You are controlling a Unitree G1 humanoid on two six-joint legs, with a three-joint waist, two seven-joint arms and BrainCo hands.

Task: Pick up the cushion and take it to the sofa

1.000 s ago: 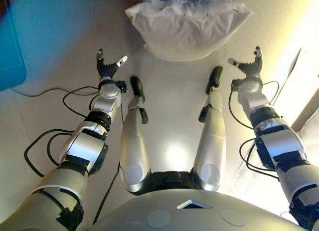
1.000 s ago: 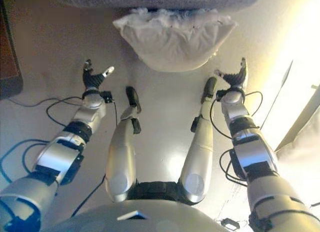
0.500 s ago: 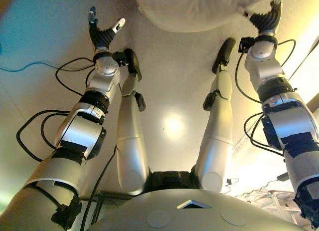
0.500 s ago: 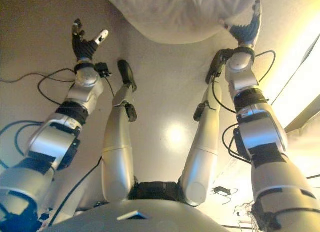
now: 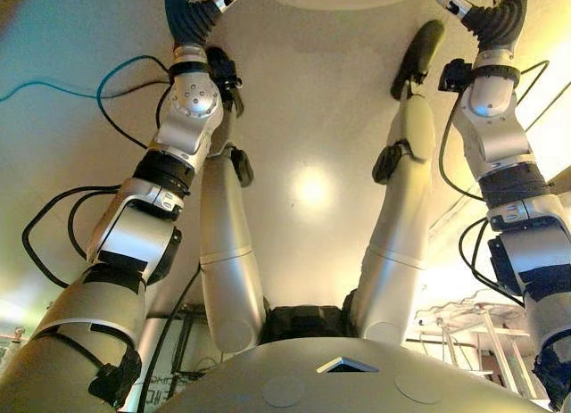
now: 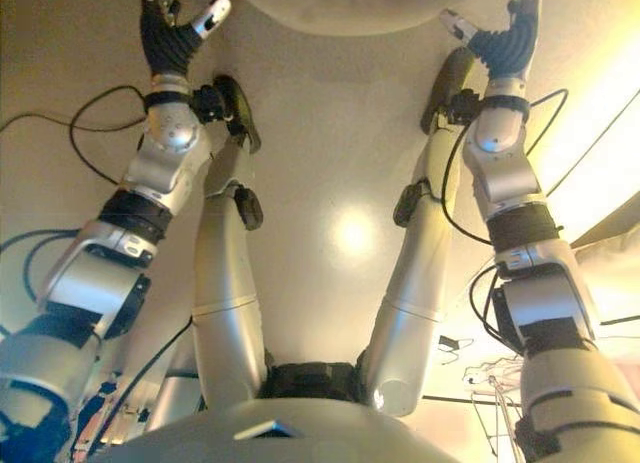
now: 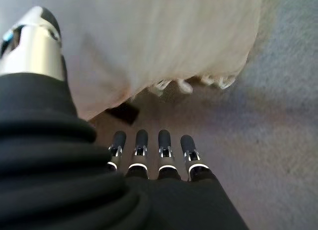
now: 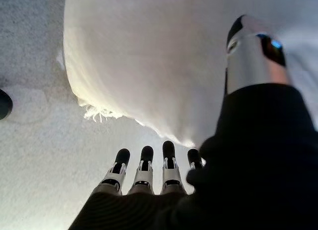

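Wrist views: white cushion (image 8: pixel 149 61) on floor, left hand (image 7: pixel 149 155) & right hand (image 8: pixel 149 173) fingers straight, spread wide, either side

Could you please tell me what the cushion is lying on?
The white cushion lies on the pale floor, fringed edge showing. The open left hand and right hand hover beside it. Whatever is beneath it is covered.
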